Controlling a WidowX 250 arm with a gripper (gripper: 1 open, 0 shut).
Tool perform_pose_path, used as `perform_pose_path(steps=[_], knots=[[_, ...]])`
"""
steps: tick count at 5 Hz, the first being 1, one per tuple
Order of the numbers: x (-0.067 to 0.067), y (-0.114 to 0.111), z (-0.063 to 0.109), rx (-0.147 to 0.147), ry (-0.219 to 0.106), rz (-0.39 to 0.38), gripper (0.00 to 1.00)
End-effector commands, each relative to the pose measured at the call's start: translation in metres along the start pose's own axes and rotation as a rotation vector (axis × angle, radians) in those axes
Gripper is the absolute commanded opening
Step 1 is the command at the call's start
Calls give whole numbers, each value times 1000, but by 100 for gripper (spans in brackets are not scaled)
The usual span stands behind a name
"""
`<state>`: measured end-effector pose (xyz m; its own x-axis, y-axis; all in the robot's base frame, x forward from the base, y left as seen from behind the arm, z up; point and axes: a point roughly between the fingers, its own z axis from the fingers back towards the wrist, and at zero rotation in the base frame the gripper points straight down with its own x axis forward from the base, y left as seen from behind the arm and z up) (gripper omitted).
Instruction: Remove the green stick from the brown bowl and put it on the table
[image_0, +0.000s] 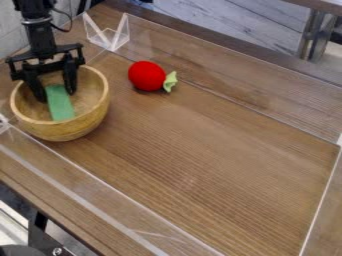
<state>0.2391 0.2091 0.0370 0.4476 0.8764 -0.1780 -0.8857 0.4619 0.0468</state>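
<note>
The brown bowl (83, 118) sits at the left of the table (214, 150). Inside it the green stick (60, 105) leans against the far wall, sloping down toward the front. My black gripper (51, 88) points down into the bowl, its fingers drawn in against the stick's upper end, shut on it. That upper tip of the stick shows between the fingers. The stick still rests in the bowl.
A red round toy with a green leaf (148, 75) lies just right of the bowl. Clear plastic walls (110, 35) edge the table at the back left and along the front. A dark table leg (313, 38) stands beyond the far edge.
</note>
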Motion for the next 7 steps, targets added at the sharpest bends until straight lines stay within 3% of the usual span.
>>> perform_pose_path(steps=[1,2,4,5,6,7], knots=[[4,-4,23,-33,-55,42,0],[-2,-3,38,-58,-44,90,0],[-14,-5,57,-62,-30,-9,0],[-13,-5,69,-74,-22,-35,0],[-19,-10,85,-93,-11,-75,0],[-26,-11,89,-108,-2,-77,0]])
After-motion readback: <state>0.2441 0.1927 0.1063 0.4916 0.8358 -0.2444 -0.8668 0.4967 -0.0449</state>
